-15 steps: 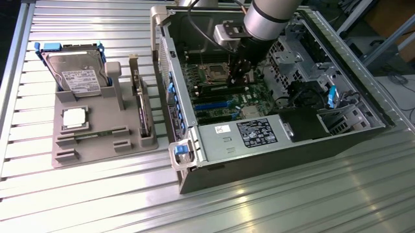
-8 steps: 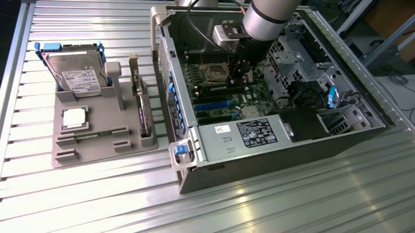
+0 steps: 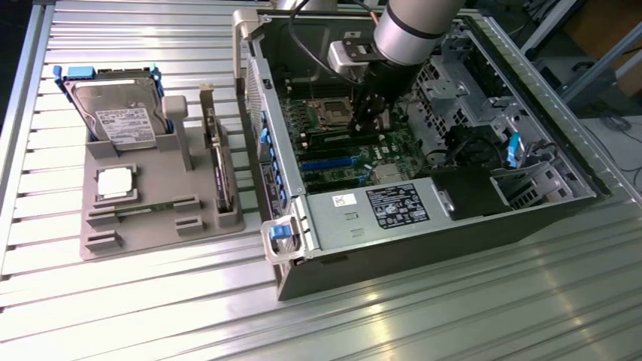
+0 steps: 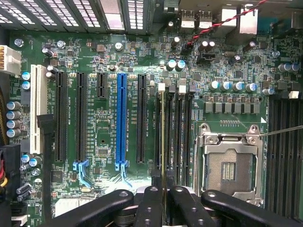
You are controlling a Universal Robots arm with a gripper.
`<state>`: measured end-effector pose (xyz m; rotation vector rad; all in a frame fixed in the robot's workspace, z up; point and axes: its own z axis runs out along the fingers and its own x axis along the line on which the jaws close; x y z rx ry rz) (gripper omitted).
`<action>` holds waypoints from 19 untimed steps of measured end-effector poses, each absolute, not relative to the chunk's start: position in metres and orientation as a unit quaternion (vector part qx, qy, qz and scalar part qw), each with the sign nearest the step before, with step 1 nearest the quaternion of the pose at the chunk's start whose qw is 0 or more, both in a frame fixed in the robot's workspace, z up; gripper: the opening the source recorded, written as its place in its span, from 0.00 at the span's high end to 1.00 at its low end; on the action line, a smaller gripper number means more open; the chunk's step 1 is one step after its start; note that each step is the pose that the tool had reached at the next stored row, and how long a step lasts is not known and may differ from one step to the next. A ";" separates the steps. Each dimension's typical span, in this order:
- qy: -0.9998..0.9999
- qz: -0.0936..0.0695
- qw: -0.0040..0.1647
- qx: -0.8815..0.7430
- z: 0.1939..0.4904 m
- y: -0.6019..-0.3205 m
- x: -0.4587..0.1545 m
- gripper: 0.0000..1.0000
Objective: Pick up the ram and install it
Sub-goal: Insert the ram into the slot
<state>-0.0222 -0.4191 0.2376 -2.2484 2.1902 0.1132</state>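
- Looking through the wrist view, we see the gripper [image 4: 163, 196] clamped edge-on around the ram [image 4: 163, 137], which stands in a memory slot beside the CPU socket [image 4: 228, 163].
- From outside, we note the arm [image 3: 411, 30] reaching into the computer case [image 3: 422, 218]; a parts tray [image 3: 150, 218] sits on the exterior view's left.

My gripper [image 4: 163, 201] is down inside the open computer case [image 3: 422, 226], closed on the ram [image 4: 163, 137], which stands edge-on in a slot just beside the CPU socket [image 4: 228, 163]. On the exterior view's left, a tray [image 3: 161, 218] holds a hard drive [image 3: 119, 113].
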 end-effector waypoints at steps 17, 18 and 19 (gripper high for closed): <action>0.705 0.036 0.001 -0.708 0.236 -0.422 -0.022 0.88; 0.705 0.036 0.001 -0.708 0.235 -0.422 -0.022 0.88; 0.705 0.036 0.001 -0.708 0.235 -0.422 -0.022 0.88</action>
